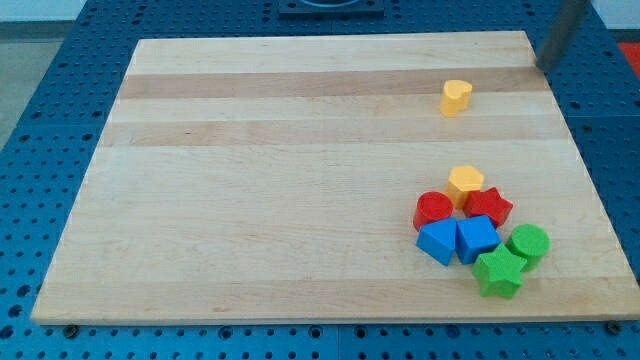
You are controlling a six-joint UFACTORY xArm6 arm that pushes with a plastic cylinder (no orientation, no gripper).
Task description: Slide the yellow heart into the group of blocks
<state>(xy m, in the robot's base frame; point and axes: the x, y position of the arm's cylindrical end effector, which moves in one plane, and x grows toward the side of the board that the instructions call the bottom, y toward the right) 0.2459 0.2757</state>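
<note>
The yellow heart (456, 96) lies alone on the wooden board (250, 180) at the view's upper right. My tip (543, 65) is at the board's top right corner, to the right of and a little above the heart, well apart from it. The group of blocks sits at the lower right: a yellow pentagon-like block (465, 183), a red cylinder (433, 209), a red star (489, 206), a blue triangular block (436, 242), a blue cube (476, 238), a green cylinder (528, 243) and a green star (498, 272).
The board lies on a blue perforated table (50, 120). A dark mount (330, 8) shows at the view's top edge. The group is close to the board's right and bottom edges.
</note>
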